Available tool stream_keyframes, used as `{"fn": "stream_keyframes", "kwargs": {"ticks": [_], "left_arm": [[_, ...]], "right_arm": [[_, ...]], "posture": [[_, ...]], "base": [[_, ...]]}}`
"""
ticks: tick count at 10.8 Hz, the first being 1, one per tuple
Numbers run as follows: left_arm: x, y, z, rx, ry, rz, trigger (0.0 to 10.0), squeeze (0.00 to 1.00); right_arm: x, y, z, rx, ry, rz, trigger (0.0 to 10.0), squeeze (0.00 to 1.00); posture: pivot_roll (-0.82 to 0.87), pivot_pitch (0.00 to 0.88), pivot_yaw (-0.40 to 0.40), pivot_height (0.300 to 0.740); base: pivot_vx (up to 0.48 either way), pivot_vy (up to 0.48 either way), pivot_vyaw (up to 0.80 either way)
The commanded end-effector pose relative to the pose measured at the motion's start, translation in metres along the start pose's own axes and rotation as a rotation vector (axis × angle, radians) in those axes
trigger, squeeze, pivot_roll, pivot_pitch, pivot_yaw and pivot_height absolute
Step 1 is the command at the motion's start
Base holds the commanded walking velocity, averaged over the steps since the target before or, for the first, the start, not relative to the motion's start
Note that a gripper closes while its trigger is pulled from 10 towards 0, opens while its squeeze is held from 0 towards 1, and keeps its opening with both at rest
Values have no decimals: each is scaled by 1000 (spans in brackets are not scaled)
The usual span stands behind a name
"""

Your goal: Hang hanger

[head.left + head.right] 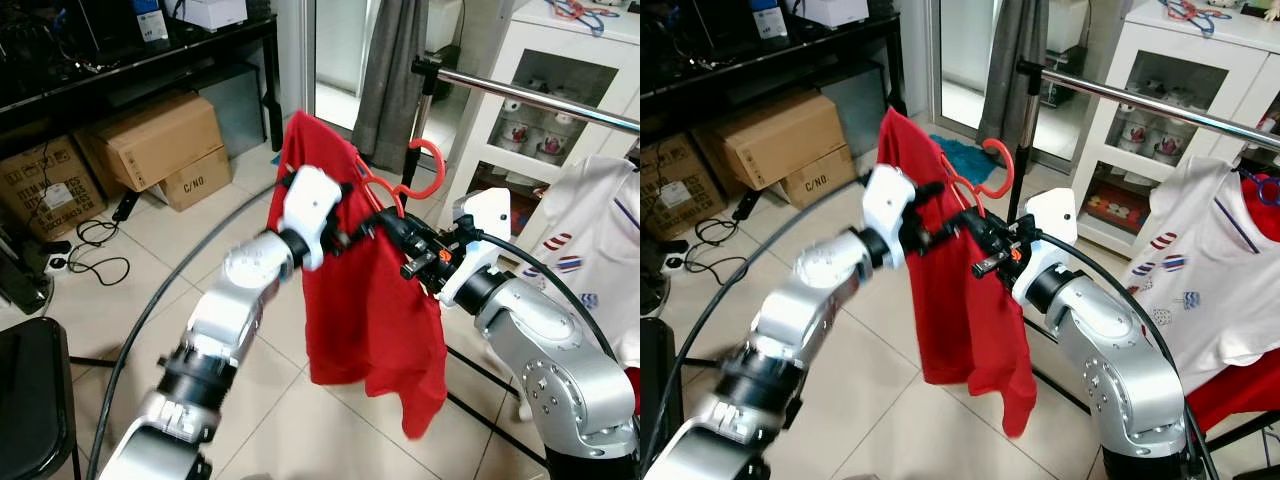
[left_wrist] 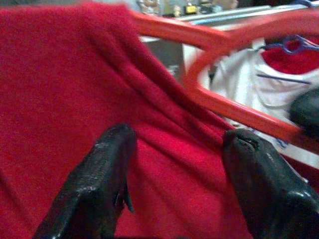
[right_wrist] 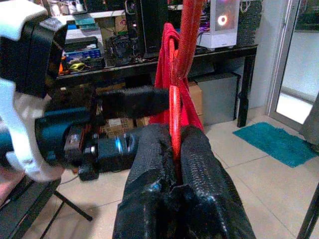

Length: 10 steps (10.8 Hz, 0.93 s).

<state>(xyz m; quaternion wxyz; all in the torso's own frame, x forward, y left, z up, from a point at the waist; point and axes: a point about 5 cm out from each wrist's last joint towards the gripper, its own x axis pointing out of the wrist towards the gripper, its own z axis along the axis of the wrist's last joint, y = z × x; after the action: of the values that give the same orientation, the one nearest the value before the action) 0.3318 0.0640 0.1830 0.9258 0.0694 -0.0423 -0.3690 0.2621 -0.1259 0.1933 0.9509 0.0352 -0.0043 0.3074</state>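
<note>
Left eye view: right hand [image 1: 392, 222] clamped on the red hanger [image 1: 385, 192] just below its hook [image 1: 428, 168], left hand [image 1: 352, 210] close in at nine o'clock on the shoulder of the red shirt [image 1: 370, 300]. Hook curling up toward one o'clock, well short of the rail [image 1: 540, 98], which runs across at one to two o'clock, higher and farther off. Shirt draped straight down toward six. White shirt [image 1: 590, 260] already on the rail at three o'clock.

Right eye view: same layout, right hand [image 1: 975, 222] the nearer to the rail [image 1: 1140, 102], so likely the one to carry the hook [image 1: 1002, 165] up and over. Hook opening turned away from the upright pole [image 1: 1022, 150], rail beyond at two o'clock.

Left wrist view: two fingers [image 2: 94, 189] spread wide, pressed against red cloth without pinching it; hanger arm [image 2: 234, 107] crossing just beyond at one o'clock, white shirt seen through the gap.

Right wrist view: both fingers [image 3: 149, 164] squeezed tight on the thin red hanger wire [image 3: 174, 124], long axis standing at twelve o'clock. Left hand [image 3: 134, 102] reaching in at nine. Boxes and a dark worktop [image 3: 219, 50] behind.

Judged next: raise toward one o'clock, hook leading.
</note>
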Motion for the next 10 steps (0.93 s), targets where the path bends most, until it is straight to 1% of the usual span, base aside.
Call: {"fn": "stream_keyframes", "kwargs": {"ticks": [1, 6, 10], "left_arm": [[-1, 7, -1, 3, 13, 35, 0, 0], [-2, 4, -1, -20, -6, 1, 0, 0], [-3, 1, 0, -10, -17, -13, 0, 0]], "right_arm": [[-1, 6, 9, -14, -48, 36, 0, 0], [0, 4, 8, -20, -42, 37, 0, 0], [-1, -3, 4, -32, -19, -12, 0, 0]], "posture": [[30, 0, 21, 740], [35, 0, 16, 740], [38, 0, 16, 740]], "base": [[0, 0, 0], [0, 0, 0], [0, 0, 0]]}}
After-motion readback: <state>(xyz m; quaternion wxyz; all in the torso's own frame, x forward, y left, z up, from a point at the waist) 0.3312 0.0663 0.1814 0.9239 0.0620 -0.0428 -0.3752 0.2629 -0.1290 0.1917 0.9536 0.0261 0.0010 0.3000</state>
